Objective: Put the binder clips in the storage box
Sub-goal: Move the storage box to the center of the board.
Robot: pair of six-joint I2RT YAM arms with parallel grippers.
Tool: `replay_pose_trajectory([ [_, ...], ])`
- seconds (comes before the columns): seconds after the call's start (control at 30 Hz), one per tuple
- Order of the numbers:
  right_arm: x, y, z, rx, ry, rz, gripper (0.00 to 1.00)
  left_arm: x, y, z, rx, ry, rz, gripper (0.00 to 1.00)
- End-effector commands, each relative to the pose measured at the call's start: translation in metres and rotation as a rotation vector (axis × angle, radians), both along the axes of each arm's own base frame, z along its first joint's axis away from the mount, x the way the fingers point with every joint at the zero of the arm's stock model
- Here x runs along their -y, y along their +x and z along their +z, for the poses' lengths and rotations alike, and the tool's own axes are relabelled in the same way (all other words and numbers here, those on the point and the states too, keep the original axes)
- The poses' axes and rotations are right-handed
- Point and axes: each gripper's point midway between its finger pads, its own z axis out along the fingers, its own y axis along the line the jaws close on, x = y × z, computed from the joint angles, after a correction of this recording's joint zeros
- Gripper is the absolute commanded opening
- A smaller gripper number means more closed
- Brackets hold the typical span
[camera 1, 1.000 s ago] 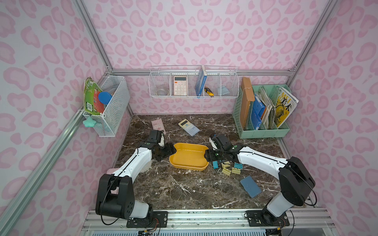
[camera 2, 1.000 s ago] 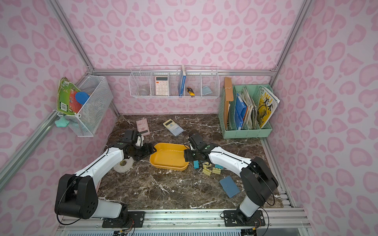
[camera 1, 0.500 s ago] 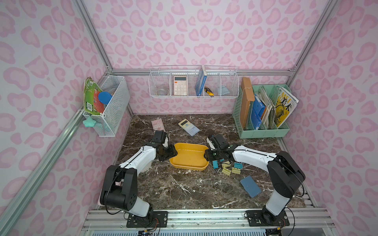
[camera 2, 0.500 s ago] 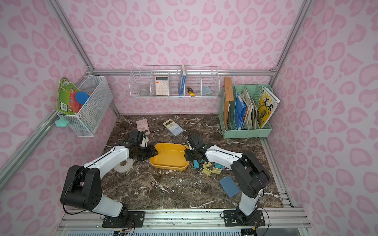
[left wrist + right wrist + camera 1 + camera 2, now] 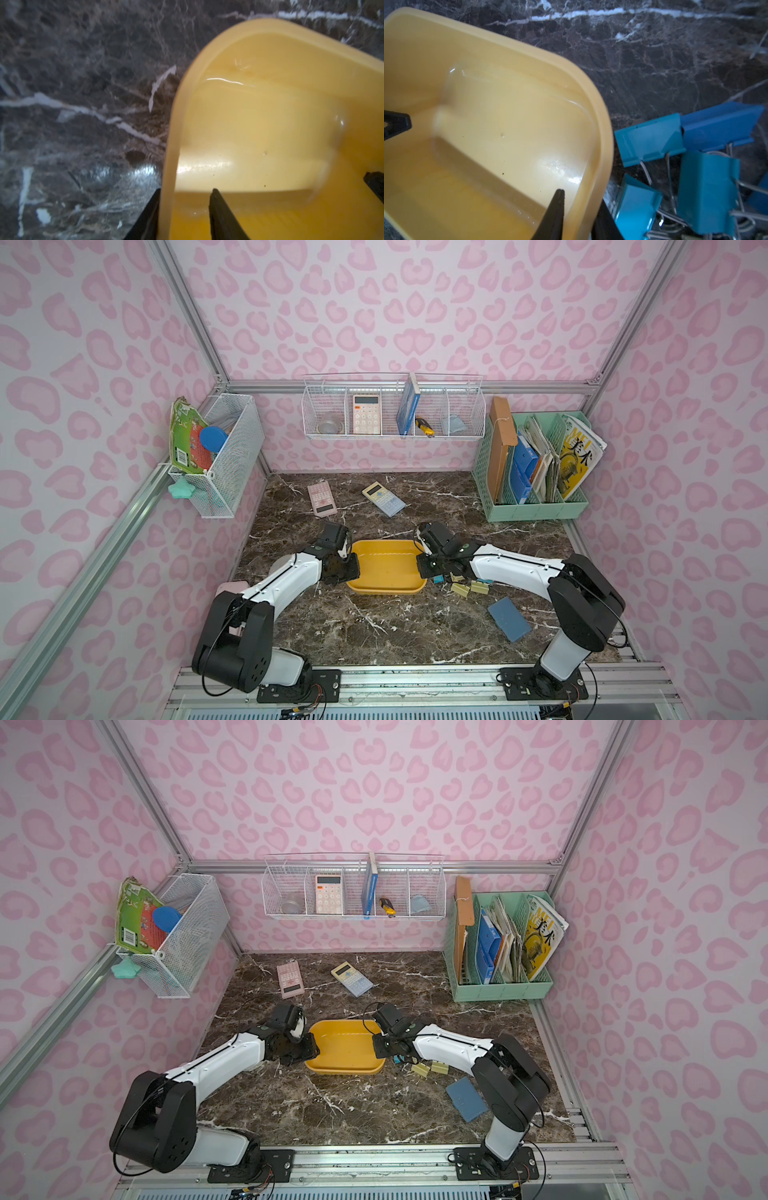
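On the left side of the dark brown marble table point(image 5: 374, 626), the left gripper point(image 5: 349, 568) reaches to the left end of the storage box point(image 5: 386, 568), a shallow yellow plastic tray with rounded corners. In the left wrist view this gripper point(image 5: 186, 190) is partly open around the box wall point(image 5: 168, 145): one black finger point(image 5: 149, 212) stands outside the rim and the other one stands inside, and the wall is between them, with a gap to the inner finger.

The storage box stands in the middle of the table, between the two grippers in both top views point(image 5: 345, 1048). Whether its bottom touches the table, I cannot tell.

At the right end of the box, the right gripper point(image 5: 424, 566) grasps the wall. In the right wrist view point(image 5: 581, 214) one thin black finger point(image 5: 556, 209) is inside the box point(image 5: 488, 145) and the other is outside, with the rim between them.

Just to the right of the box, the binder clips point(image 5: 459, 589), small folded-metal pieces in teal, blue and pale yellow with wire handles, lie in a loose group on the table, partly under the right arm. In the right wrist view the blue ones point(image 5: 650, 141) lie just beside the box rim, outside it.

More to the right and nearer, a flat blue rectangular pad point(image 5: 509, 619) lies apart from the clips.
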Motion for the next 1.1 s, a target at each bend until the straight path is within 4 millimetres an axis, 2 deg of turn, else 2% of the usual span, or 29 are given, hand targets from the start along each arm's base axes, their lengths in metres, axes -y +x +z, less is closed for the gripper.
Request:
replay_pose_trajectory([
  [0.0,-0.020,-0.019,0.010,-0.018,0.072,0.042,0.25,0.015,-0.019,0.013,-0.003,-0.069,-0.011,0.40],
  [0.07,-0.021,-0.034,0.011,-0.025,0.077,0.046,0.25,0.017,-0.033,0.020,0.013,-0.090,-0.011,0.40],
  [0.23,-0.013,-0.071,0.005,-0.059,0.090,0.025,0.26,0.012,-0.065,0.026,0.018,-0.094,0.008,0.41],
  [0.43,-0.002,-0.095,-0.001,-0.077,0.066,0.008,0.28,0.015,-0.088,0.015,0.000,-0.083,-0.001,0.43],
  [0.57,0.004,-0.097,-0.010,-0.083,0.048,-0.004,0.30,0.015,-0.097,0.000,-0.017,-0.068,-0.001,0.48],
  [0.67,0.007,-0.096,-0.011,-0.078,0.037,-0.010,0.42,0.010,-0.099,-0.007,-0.025,-0.038,0.008,0.60],
  [0.77,0.012,-0.088,-0.001,-0.049,0.020,-0.024,0.59,0.009,-0.095,-0.001,-0.005,-0.033,0.010,0.72],
  [0.87,0.019,-0.079,0.027,-0.004,0.031,-0.049,0.73,0.012,-0.090,0.016,0.038,-0.058,0.012,0.79],
  [0.9,0.025,-0.077,0.036,0.006,0.028,-0.073,0.77,0.012,-0.089,0.021,0.052,-0.064,0.013,0.81],
  [0.97,0.044,-0.074,0.046,0.009,0.005,-0.128,0.79,0.012,-0.089,0.028,0.064,-0.070,0.012,0.82],
  [1.07,0.088,-0.071,0.043,-0.049,-0.039,-0.245,0.79,0.014,-0.089,0.037,0.073,-0.082,-0.002,0.83],
])
